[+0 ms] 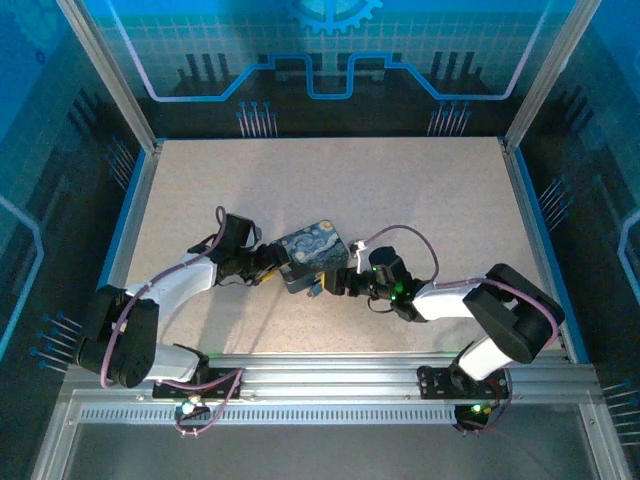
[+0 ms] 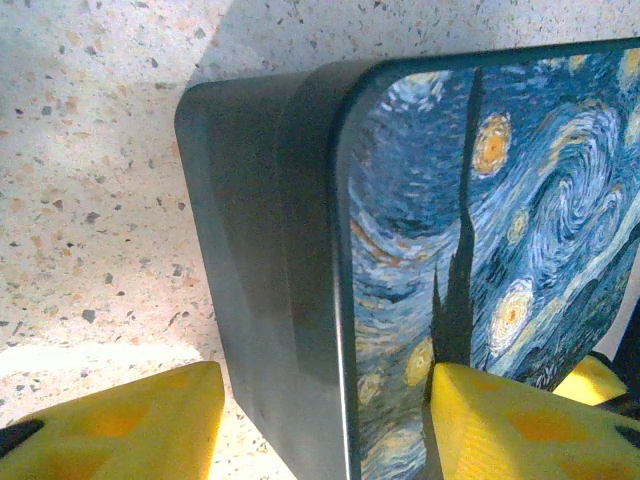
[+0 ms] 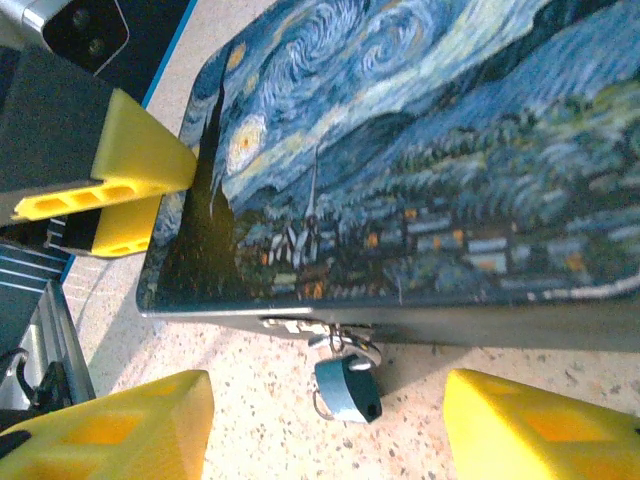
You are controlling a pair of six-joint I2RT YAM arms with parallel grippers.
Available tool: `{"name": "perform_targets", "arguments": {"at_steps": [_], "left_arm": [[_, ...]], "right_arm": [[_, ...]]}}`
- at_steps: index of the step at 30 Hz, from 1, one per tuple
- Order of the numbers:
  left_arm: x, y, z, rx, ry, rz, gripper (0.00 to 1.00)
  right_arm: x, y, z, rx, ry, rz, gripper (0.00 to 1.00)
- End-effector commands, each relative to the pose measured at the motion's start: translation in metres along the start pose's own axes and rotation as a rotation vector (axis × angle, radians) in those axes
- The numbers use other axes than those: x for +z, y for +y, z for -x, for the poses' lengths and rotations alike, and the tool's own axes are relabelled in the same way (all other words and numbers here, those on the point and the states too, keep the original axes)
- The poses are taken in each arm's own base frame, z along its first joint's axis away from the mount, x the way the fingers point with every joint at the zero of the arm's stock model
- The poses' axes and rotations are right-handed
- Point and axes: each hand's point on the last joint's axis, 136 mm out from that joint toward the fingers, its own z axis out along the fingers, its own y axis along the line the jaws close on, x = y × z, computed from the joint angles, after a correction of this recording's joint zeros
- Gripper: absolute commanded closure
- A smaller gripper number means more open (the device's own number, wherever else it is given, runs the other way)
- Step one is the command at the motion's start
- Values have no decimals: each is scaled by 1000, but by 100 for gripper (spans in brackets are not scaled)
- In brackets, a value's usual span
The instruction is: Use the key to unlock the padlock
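Observation:
The blue-and-yellow painted tin box (image 1: 315, 250) sits mid-table between both arms. My left gripper (image 1: 272, 262) is shut on its left corner. In the left wrist view one yellow finger (image 2: 520, 420) lies on the painted lid (image 2: 480, 200) and the other finger (image 2: 120, 425) meets the bottom edge. The small blue padlock (image 3: 347, 388) hangs from the hasp (image 3: 300, 325) on the box's near wall and rests on the table. My right gripper (image 3: 325, 430) stands open just in front of it, a finger on each side, touching nothing. The key is hidden; a thin wire ring shows at the padlock's left.
Speckled tabletop (image 1: 330, 180) stretches behind the box. A metal rail (image 1: 330, 375) runs along the near edge by the arm bases. Enclosure posts and blue walls close the sides. The left gripper's yellow finger (image 3: 130, 160) shows on the lid (image 3: 420, 130).

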Motion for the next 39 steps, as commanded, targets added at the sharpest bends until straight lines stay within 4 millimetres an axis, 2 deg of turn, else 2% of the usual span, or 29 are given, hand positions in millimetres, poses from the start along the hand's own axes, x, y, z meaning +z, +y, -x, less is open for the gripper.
{"name": "perform_targets", "arguments": {"at_steps": [1, 13, 23, 39], "left_arm": [[5, 39, -26, -57, 72, 143, 43], [4, 39, -26, -58, 72, 138, 43], [5, 39, -27, -58, 74, 140, 43], [4, 38, -26, -56, 73, 140, 43]], "right_arm": [[-3, 13, 5, -30, -20, 73, 35], [19, 8, -5, 14, 24, 102, 37], [34, 10, -11, 10, 30, 154, 45], [41, 2, -22, 23, 58, 154, 59]]}}
